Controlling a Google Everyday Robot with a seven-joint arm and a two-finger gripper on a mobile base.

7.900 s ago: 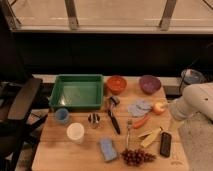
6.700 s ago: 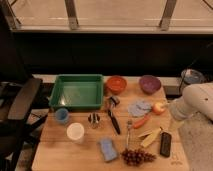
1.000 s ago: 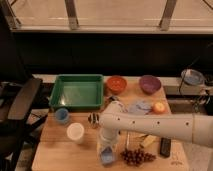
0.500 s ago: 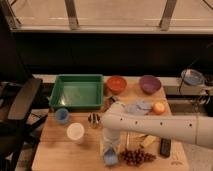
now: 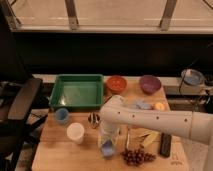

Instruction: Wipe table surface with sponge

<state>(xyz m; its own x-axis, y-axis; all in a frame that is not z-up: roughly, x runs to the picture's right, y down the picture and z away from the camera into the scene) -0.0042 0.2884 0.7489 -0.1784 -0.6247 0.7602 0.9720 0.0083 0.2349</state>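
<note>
Descending since second ago, gripper now down at sponge, 6 o'clock of table surface; grasp state: cannot tell. Sponge moved; wiping likely begun.

A single camera looks down from a raised spot on the near side of the table surface, facing the dark wall and the window beyond the far edge. It sits at middling range, so the tabletop fills the lower half. The arm enters from the right, and its gripper is at bottom centre, down at the sponge.
</note>
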